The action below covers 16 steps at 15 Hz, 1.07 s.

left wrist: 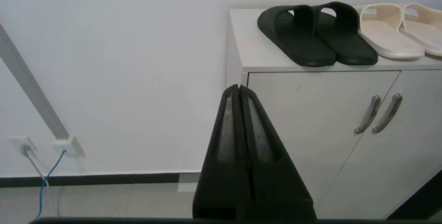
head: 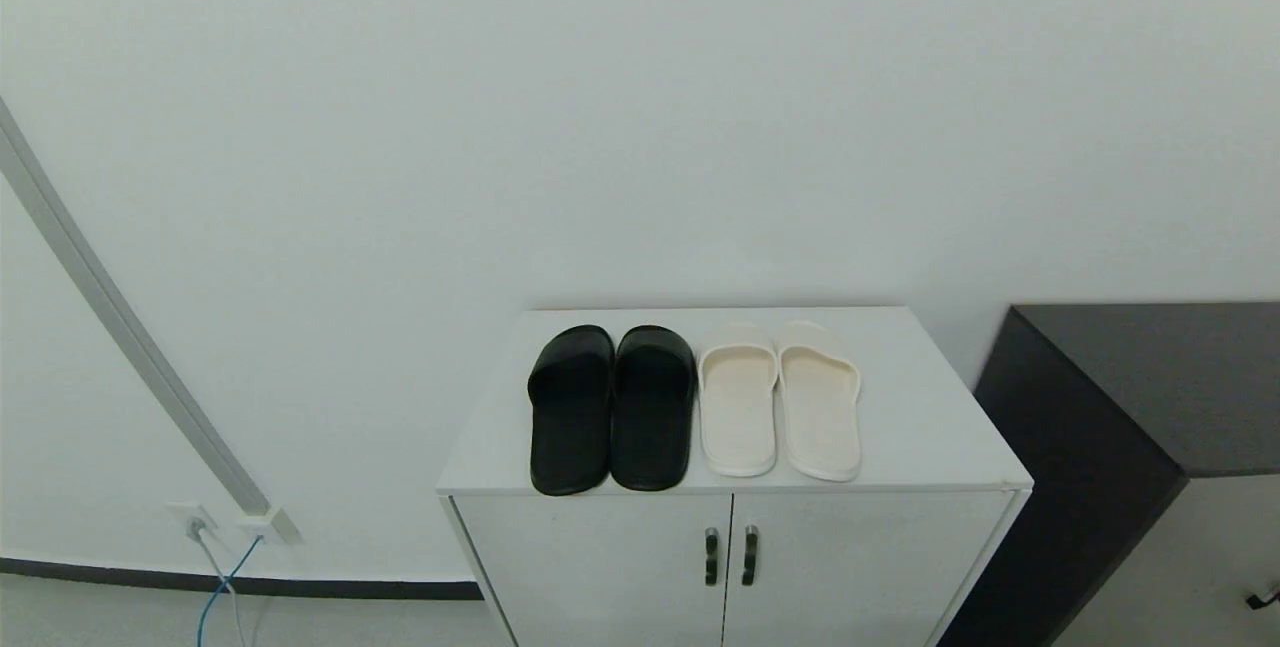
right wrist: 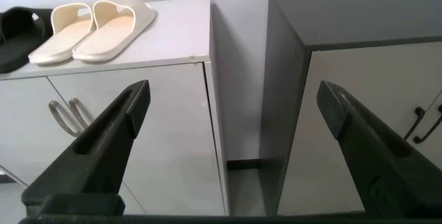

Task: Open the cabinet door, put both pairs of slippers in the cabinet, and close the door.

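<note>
Black, matte and moulded in one piece, a pair of black slide slippers (head: pixel 611 410) sits on top of the low white two-door cabinet (head: pixel 930 427). A pair of cream slide slippers (head: pixel 779 400) sits just beside it, toward my right. All four slippers lie flat, soles down, side by side and nearly touching. Each has a broad band over the forefoot and a bare footbed behind it. Their long axes run front to back across the cabinet top: the banded toe ends point at the white wall, and the heels sit at the front edge above the doors. Both white cabinet doors (head: pixel 600 567) are shut, and their two dark curved handles (head: pixel 711 556) stand upright either side of the centre seam.

My left gripper (left wrist: pixel 239 92) hangs in front of the cabinet's left side, higher than its top, fingers pressed together with nothing between them. My right gripper (right wrist: pixel 235 94) hangs before the cabinet's right front corner, fingers spread wide and empty. A dark grey cabinet (head: pixel 1130 397) stands just to the right of the white one.
</note>
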### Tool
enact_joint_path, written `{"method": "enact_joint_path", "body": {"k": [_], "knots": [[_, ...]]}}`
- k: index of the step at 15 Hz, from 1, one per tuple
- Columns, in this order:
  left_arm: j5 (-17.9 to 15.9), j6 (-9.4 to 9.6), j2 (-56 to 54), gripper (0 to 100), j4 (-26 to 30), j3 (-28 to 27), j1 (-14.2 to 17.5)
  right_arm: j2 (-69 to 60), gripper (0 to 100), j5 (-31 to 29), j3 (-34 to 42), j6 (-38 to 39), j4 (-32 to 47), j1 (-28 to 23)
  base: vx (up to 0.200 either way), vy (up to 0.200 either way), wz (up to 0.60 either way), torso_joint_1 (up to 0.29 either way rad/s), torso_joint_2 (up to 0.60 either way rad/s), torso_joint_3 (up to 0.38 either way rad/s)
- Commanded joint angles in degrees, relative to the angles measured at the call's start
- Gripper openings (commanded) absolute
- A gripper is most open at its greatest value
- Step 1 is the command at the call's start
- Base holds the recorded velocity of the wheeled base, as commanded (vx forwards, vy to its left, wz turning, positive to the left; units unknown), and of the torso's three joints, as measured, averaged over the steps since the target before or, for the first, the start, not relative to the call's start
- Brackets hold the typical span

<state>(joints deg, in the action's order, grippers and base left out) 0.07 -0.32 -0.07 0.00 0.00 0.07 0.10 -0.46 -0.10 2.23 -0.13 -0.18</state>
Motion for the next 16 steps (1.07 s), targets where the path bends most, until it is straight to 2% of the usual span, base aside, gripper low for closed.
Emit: {"method": "enact_joint_path", "body": {"k": [1, 5, 7, 8, 11, 13, 16], "knots": [[0.01, -0.03, 0.07, 0, 0.0, 0.0, 0.01, 0.08, 100, 0.02, 0.01, -0.74, -0.04, 0.01, 0.0, 0.0, 0.0, 0.0, 0.0, 0.0], [-0.07, -0.03, 0.07, 0, 0.0, 0.0, 0.01, 0.08, 100, 0.02, -0.87, -1.18, -0.57, 0.01, 0.0, 0.0, 0.0, 0.0, 0.0, 0.0], [-0.07, -0.03, 0.07, 0, 0.0, 0.0, 0.01, 2.45, 100, 0.73, -7.2, -0.91, 1.89, 0.36, 0.0, 0.0, 0.0, 0.0, 0.0, 0.0], [0.01, -0.12, 0.07, 0, 0.0, 0.0, 0.01, 4.12, 100, 1.08, -7.11, -1.09, 3.56, 0.53, 0.0, 0.0, 0.0, 0.0, 0.0, 0.0], [0.01, -0.12, 0.07, 0, 0.0, 0.0, 0.01, 10.27, 100, 6.0, -6.76, -1.18, 3.47, 0.53, 0.0, 0.0, 0.0, 0.0, 0.0, 0.0], [-0.07, -0.12, 0.07, 0, 0.0, 0.0, 0.01, 16.43, 100, 7.41, -7.55, -1.26, 1.36, 0.62, 0.0, 0.0, 0.0, 0.0, 0.0, 0.0], [-0.16, 0.05, 0.07, 0, 0.0, 0.0, 0.01, 31.98, 100, 10.48, -7.81, -1.26, -8.92, 1.33, 0.0, 0.0, 0.0, 0.0, 0.0, 0.0]]}}
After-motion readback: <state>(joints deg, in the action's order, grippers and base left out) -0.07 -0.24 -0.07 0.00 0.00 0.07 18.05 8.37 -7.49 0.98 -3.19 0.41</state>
